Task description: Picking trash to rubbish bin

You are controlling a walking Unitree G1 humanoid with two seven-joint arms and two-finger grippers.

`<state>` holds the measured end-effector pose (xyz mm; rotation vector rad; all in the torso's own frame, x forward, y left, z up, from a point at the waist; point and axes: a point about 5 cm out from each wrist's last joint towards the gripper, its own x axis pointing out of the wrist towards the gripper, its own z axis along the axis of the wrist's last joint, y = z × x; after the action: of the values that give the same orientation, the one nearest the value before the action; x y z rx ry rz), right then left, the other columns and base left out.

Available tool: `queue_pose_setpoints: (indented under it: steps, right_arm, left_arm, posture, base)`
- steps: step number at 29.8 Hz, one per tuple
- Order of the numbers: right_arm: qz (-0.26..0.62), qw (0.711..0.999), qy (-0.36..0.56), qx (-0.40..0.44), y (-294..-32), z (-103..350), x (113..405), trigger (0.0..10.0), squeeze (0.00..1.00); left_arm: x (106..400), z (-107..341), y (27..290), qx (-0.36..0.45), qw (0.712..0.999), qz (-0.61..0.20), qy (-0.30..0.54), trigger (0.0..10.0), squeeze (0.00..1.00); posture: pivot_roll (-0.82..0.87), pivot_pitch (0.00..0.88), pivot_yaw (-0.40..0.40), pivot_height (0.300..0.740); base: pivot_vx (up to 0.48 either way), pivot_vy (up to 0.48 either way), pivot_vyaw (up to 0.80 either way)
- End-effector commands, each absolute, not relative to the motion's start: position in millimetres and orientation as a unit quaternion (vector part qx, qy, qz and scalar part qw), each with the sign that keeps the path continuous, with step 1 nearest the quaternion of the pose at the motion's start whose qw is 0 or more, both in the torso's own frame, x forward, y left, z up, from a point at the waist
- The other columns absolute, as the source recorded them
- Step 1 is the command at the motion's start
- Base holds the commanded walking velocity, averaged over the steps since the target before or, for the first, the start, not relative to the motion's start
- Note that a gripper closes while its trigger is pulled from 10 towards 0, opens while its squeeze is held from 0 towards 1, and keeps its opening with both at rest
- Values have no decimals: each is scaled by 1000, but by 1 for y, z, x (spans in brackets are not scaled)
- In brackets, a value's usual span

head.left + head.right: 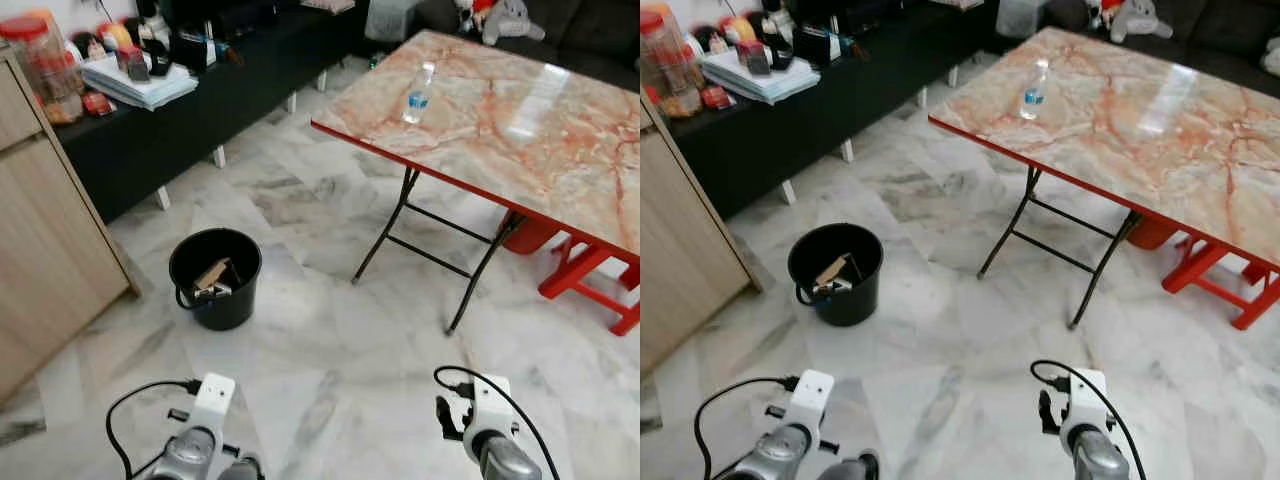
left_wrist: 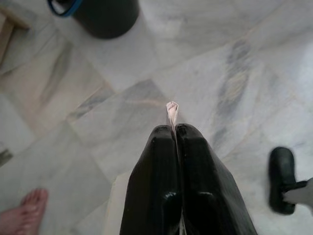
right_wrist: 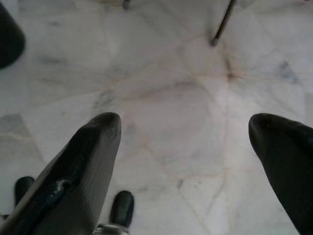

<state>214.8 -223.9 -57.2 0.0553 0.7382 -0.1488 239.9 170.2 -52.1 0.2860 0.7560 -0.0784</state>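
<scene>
A small pale scrap of trash (image 2: 171, 108) sticks out between the pressed-together fingers of the left gripper (image 2: 175, 134), held well above the marble floor (image 1: 330, 330) with the black rubbish bin (image 1: 215, 278) standing ahead of it (some scraps already lie inside). The right gripper (image 3: 186, 142) hangs with its fingers spread wide, holding nothing. Beyond stands the folding desk (image 1: 560, 170) with a water bottle (image 1: 419, 93) on it.
</scene>
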Motion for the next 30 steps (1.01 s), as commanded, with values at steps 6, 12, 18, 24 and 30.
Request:
queue_pose_setpoints:
  steps: [6,12,18,24,30]
  right_arm:
    - [-75,930,359,30,-226,-57,213,10000,0]
    - [-80,932,352,42,-227,-56,215,10000,0]
    - [-71,932,353,36,-224,-56,216,10000,0]
    - [-74,932,352,40,-226,-55,216,10000,0]
    - [-72,933,352,40,-225,-55,217,10000,0]
  left_arm:
    - [237,-54,176,142,916,-27,374,10000,0]
    - [237,-53,180,142,916,-18,374,10000,0]
    - [241,-51,181,145,919,-16,367,10000,0]
    - [241,-50,185,144,919,-8,366,10000,0]
    - [242,-49,184,143,920,-5,365,10000,0]
  posture:
    - [96,57,-142,740]
    - [96,66,-139,740]
    - [105,84,-150,740]
    - [109,96,-154,740]
    - [107,106,-159,740]
  base:
    - [426,0,773]
    - [427,0,96]
    - [426,0,533]
    - [425,0,265]
    - [425,0,680]
